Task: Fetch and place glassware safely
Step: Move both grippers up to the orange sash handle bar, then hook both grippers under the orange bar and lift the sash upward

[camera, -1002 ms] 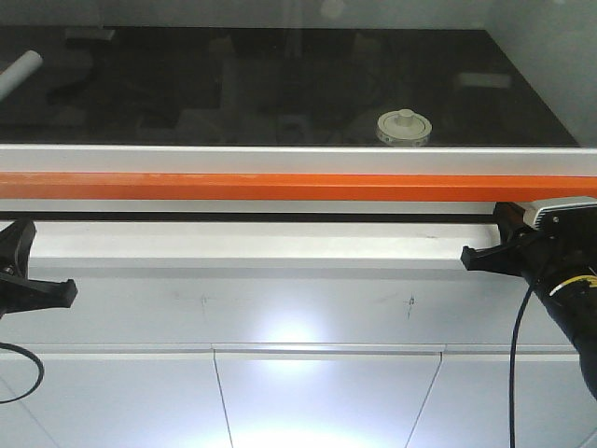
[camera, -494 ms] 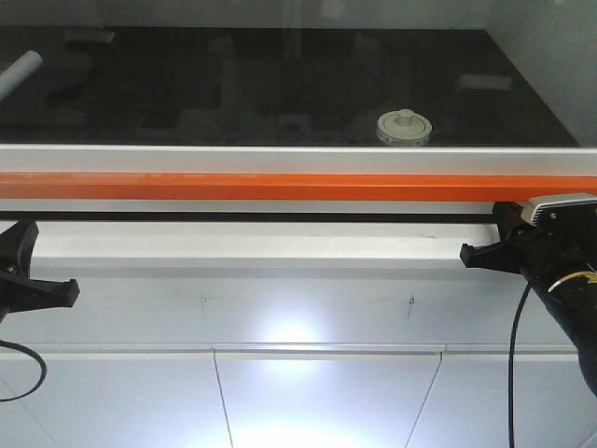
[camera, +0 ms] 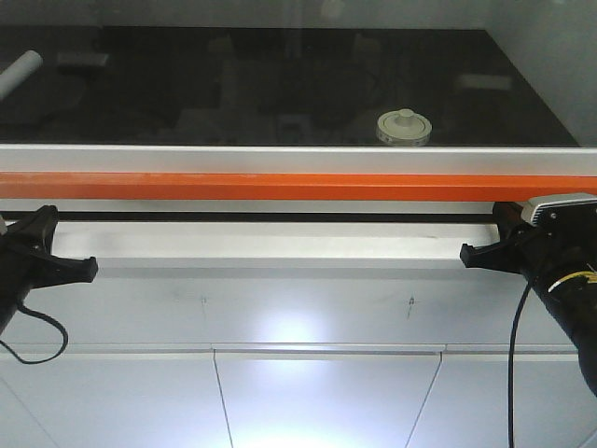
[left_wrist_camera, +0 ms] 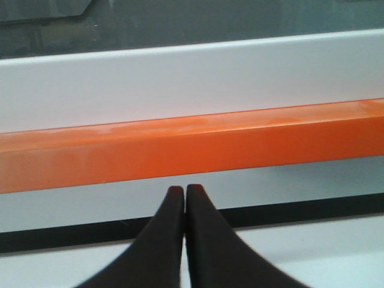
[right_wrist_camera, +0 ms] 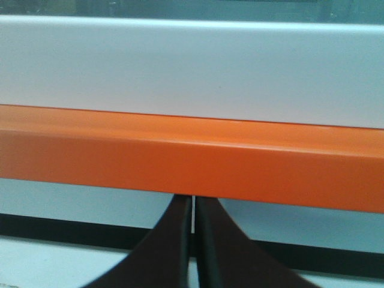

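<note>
Right now the glass jar (camera: 404, 138) sits on the dark worktop (camera: 187, 93) near its front edge, right of centre, beyond the orange bar (camera: 280, 187) and well apart from both arms. My left tool (left_wrist_camera: 184, 191) and right tool (right_wrist_camera: 193, 203) are each pinched closed on nothing. I judge the jar light, slick and breakable, its lid (camera: 404, 124) possibly loose, so I'd grip the glass body's sides, not the knob.

The glass jar (camera: 403, 130) stands upright on the dark tabletop (camera: 187, 84), beyond the orange bar (camera: 280, 187) and right of the bar's middle. Its round cream-white lid is on, with a raised knob at the centre and small dark marks on the rim (the clear body below is mostly hidden behind the pale rail (camera: 280, 159)).
</note>
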